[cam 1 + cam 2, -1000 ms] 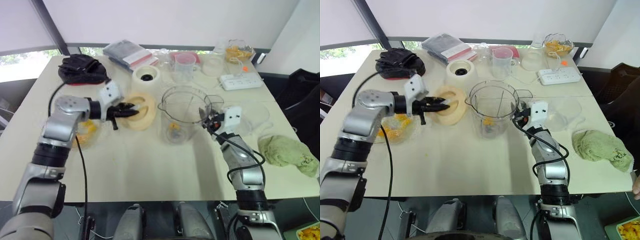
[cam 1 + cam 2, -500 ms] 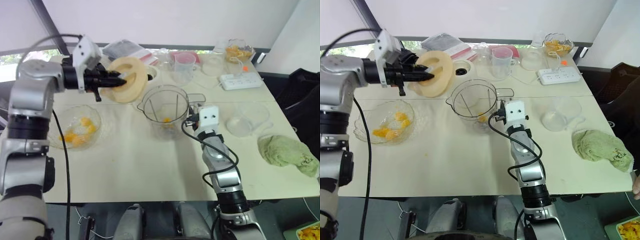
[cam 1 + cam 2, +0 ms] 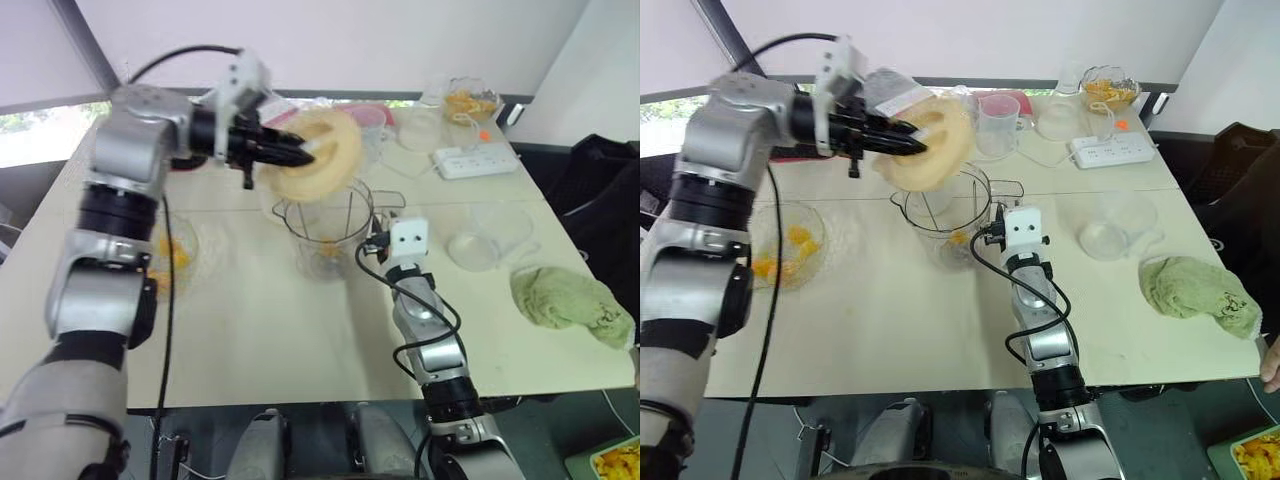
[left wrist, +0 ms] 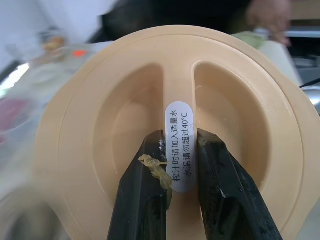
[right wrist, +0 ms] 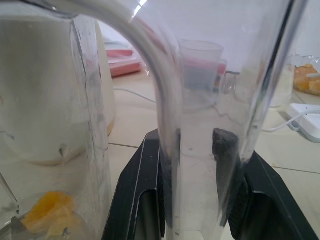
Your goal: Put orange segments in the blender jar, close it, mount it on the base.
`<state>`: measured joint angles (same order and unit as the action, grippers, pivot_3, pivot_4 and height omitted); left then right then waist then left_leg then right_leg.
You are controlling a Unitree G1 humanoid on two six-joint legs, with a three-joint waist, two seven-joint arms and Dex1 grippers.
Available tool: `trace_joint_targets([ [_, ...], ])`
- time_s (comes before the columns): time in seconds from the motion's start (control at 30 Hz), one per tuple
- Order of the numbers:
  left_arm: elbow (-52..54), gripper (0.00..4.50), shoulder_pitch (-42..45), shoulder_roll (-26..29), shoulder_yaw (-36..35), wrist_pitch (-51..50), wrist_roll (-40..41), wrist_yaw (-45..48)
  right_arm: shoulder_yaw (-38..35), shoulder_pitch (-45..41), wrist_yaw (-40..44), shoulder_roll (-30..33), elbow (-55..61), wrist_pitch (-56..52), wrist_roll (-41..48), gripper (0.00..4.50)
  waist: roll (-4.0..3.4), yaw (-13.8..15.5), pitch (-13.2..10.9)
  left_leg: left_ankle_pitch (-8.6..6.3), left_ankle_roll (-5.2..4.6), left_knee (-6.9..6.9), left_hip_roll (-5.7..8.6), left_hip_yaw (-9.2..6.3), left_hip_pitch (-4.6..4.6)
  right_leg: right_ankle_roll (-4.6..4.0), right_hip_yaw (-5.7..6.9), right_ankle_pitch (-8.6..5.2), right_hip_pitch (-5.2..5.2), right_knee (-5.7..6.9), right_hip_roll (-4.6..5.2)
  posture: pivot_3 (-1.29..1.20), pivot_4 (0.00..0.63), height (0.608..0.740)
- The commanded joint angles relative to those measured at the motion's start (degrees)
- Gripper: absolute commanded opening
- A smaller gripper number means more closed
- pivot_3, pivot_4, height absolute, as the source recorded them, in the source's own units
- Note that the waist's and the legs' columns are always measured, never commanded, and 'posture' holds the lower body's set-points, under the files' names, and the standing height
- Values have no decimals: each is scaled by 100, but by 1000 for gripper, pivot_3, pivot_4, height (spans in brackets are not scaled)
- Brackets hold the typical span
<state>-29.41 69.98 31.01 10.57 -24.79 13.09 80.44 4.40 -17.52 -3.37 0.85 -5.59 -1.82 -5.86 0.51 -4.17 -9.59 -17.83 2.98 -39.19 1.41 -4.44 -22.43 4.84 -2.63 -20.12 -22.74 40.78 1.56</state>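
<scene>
My left gripper (image 3: 300, 152) is shut on the centre rib of a cream round lid (image 3: 325, 160), its fingers (image 4: 145, 195) pinching the rib from both sides. It holds the lid tilted in the air just above the clear blender jar (image 3: 322, 225), partly in front of the jar's rim. My right gripper (image 3: 372, 243) is shut on the jar's side handle (image 5: 167, 95), one finger on each side. Orange segments (image 5: 50, 210) lie at the jar's bottom. More of them sit in a glass bowl (image 3: 780, 250) to the jar's left. The base is hidden.
Behind the jar stand a clear measuring cup (image 3: 995, 125), a white power strip (image 3: 1108, 150) and a glass bowl of fruit (image 3: 1110, 90). To the right are a low clear bowl (image 3: 1115, 225) and a green cloth (image 3: 1198, 285). A person's hand (image 3: 1272, 365) shows at the right edge.
My left gripper has lifted the lid off the table and carried it up and right to above the jar. The right gripper stays on the handle. The camera has shifted.
</scene>
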Motion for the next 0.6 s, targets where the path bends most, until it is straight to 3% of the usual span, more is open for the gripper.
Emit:
trace_joint_targets([
  [0.03,-120,265,356,-175,98,-96,-44,111,-89,87,-186,43,-173,3,-147,900,0,7,0,1,1,0,0,-1,0,-1,-1,0,-3,12,-1,0,150,740],
  [0.6,-902,265,93,-551,958,890,-994,599,-154,333,-276,157,-45,57,-88,900,-9,91,14,2,-6,-5,8,-5,26,-1,-3,-1,23,24,4,0,150,740],
])
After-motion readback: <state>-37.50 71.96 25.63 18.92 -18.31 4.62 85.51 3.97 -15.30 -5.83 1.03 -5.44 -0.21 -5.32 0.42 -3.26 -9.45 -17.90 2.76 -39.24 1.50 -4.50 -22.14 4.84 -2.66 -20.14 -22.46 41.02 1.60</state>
